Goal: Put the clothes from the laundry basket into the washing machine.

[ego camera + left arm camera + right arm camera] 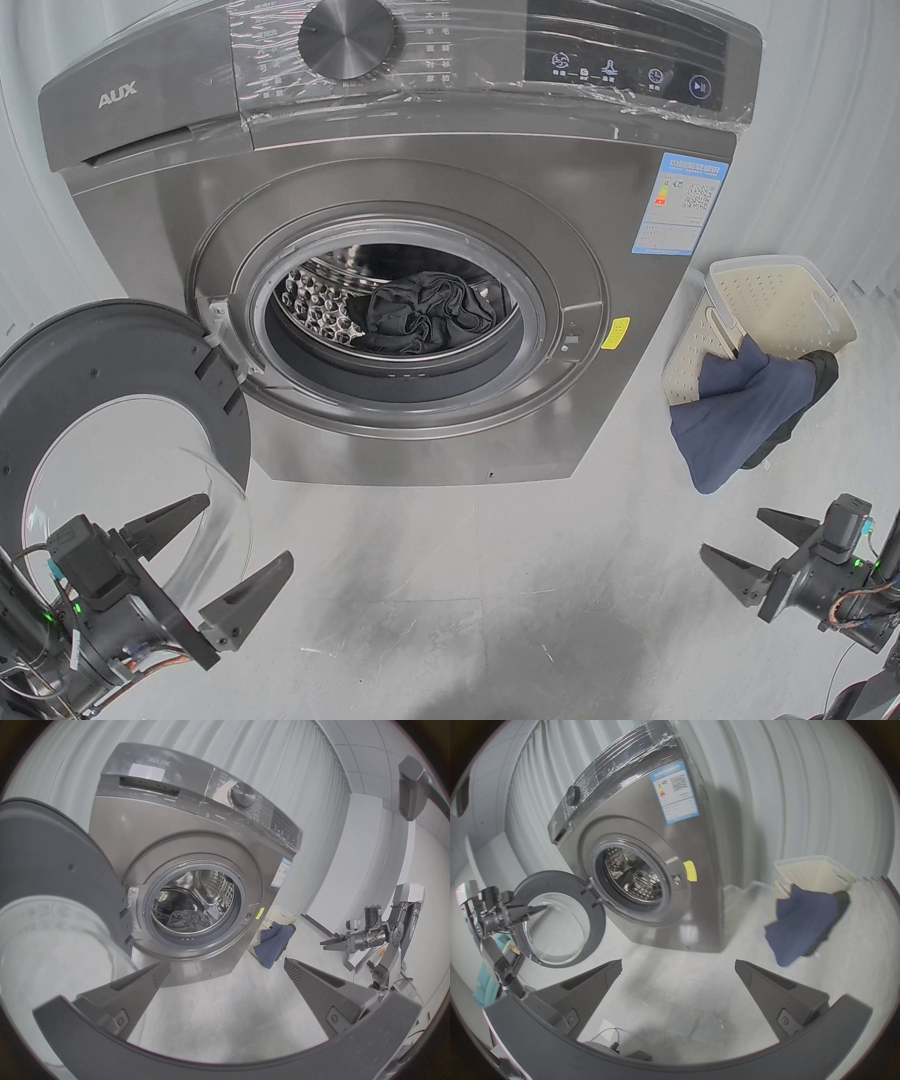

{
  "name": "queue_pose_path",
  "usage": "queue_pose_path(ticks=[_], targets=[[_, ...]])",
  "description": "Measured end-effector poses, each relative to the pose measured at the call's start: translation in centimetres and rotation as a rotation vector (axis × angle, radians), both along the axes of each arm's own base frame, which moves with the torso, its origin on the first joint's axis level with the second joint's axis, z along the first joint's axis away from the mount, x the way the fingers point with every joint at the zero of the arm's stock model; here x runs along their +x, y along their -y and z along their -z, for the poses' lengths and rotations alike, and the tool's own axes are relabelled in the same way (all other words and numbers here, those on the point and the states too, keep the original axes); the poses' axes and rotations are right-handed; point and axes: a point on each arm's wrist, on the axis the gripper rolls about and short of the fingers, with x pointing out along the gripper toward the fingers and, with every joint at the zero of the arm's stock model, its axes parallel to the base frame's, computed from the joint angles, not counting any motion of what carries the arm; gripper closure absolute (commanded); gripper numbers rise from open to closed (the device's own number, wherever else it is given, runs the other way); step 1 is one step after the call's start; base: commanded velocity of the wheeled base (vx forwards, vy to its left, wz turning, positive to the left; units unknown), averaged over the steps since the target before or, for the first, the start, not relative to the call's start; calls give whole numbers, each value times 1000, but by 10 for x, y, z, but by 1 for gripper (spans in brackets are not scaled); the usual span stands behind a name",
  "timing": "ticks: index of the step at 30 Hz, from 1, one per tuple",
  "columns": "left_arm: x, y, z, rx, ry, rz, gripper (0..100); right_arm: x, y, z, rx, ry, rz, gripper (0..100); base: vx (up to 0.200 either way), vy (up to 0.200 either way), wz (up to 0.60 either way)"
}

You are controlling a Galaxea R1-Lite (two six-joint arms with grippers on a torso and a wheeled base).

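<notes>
Two grippers are seen low over the grey floor, one at each side of the machine, and neither holds anything. At the far left, the left gripper [246, 532] is held with its fingers spread wide, just in front of the glass of the open door [94, 375]. The door is swung fully out on its hinge, so the mouth of the washing machine [375, 169] is unobstructed. Inside the drum, one dark garment [427, 309] is lying crumpled towards the back.

To the right of the machine, a clear gap away from its side, the laundry basket [787, 291] stands on the floor. A navy garment [741, 412] is draped over the basket's near rim and hangs down to the floor. A second, black piece [820, 370] is partly hidden beneath it at the rim. At the far right, the right gripper [733, 532] is held with its jaws parted and empty. It is nearer the viewer than the navy garment and well apart from it.

The step in hand is judged to be the fetching of the next piece, with one item loaded and at least two yet to be moved. For the next move, the right gripper would need to be brought forward to the hanging navy cloth and closed on a gathered fold, not a single edge. The cloth would then have to be lifted free of the rim before being carried left to the drum. Care would be called for so that the black piece is not dragged out onto the floor.
</notes>
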Motion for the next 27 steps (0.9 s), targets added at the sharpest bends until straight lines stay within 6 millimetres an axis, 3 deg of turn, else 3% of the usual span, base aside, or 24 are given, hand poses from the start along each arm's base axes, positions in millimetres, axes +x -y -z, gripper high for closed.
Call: queue_pose_path(ticks=[3, 12, 20, 27], targets=[[-9, -13, -1, 6, -7, -25, 0, -13, 13, -1, -14, -14, 38, 0, -200, 0, 0], [-44, -52, 8, 15, -45, -92, 0, -64, 52, 1, -33, 41, 197, 0, 0, 0, 0], [-85, -77, 30, -7, -35, -198, 0, -108, 68, 21, -36, 100, 349, 0, 0, -200, 0], [-107, -80, 46, 46, 25, -370, 0, -131, 69, 34, -51, 221, 428, 0, 0, -200, 0]])
